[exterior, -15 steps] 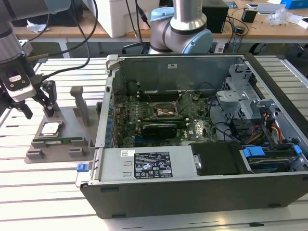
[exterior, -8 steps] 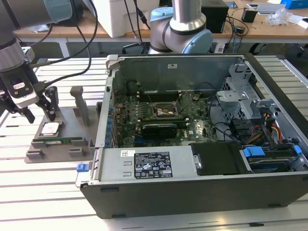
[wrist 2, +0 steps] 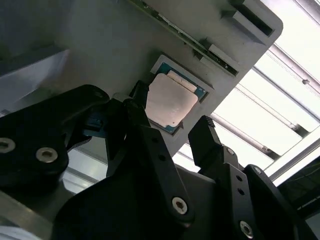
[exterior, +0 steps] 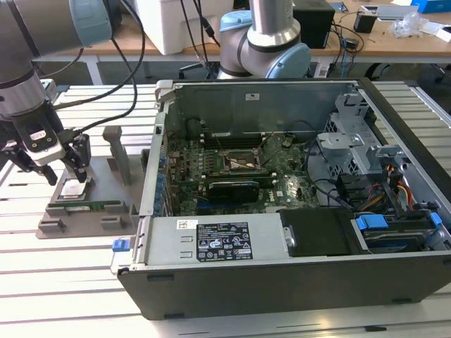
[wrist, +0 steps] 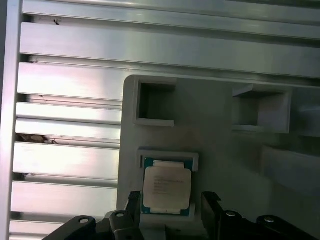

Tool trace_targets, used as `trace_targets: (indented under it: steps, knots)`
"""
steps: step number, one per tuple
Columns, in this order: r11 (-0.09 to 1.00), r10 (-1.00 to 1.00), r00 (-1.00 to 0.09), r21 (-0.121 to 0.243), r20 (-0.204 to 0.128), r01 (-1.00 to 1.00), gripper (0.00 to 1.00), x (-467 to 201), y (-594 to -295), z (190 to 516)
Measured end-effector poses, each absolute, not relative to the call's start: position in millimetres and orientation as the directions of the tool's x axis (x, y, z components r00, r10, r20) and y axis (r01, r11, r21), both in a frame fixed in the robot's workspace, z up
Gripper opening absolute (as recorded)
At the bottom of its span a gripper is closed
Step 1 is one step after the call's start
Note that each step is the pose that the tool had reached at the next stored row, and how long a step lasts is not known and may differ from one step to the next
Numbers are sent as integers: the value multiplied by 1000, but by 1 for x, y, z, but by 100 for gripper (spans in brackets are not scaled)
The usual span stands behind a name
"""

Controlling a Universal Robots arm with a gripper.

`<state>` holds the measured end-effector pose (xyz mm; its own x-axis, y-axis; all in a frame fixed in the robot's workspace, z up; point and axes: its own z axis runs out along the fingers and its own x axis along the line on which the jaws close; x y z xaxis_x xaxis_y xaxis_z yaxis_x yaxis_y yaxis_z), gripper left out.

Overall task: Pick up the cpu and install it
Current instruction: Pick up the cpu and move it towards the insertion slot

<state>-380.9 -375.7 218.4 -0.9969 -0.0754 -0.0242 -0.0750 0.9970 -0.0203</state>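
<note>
Gripper position: the gripper (exterior: 64, 171) hangs over the grey holder (exterior: 106, 193) at the exterior view's left, well apart from the computer case (exterior: 296, 282).
Gripper state: spread. In both wrist views the two black fingers (wrist: 134, 207) stand one on each side of the cpu, with the chip in the gap between them. Nothing is pinched.
Finger contact: the fingertips are close beside the chip's edges. Whether they touch the chip or the holder cannot be told.
Cpu location: the cpu (exterior: 72, 189) lies flat in a shallow square recess of the holder, silver top facing up, directly under the gripper. It is not in the computer.
Holder: a flat grey plate with raised blocks and open square pockets. It rests on the table (exterior: 63, 282) just beside the case, on the exterior view's left of it.
Memory stick: a long green memory stick (exterior: 95, 206) lies in a slot of the holder, near the cpu, on the side toward the exterior camera.
Table: slatted aluminium profiles.
Computer case: lies on its side with the panel off, so the green motherboard (exterior: 211, 158) is exposed.
Socket: a square socket (exterior: 243, 162) with a metal frame sits near the middle of the motherboard.
</note>
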Motion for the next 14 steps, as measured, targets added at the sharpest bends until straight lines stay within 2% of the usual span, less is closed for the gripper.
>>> trace_targets:
  steps: [5,14]
  knots:
    - [994,-104,-994,-20,-24,-104,60,-381,-373,203]
    - [993,-114,-993,-20,-24,-114,60,-384,-372,193]
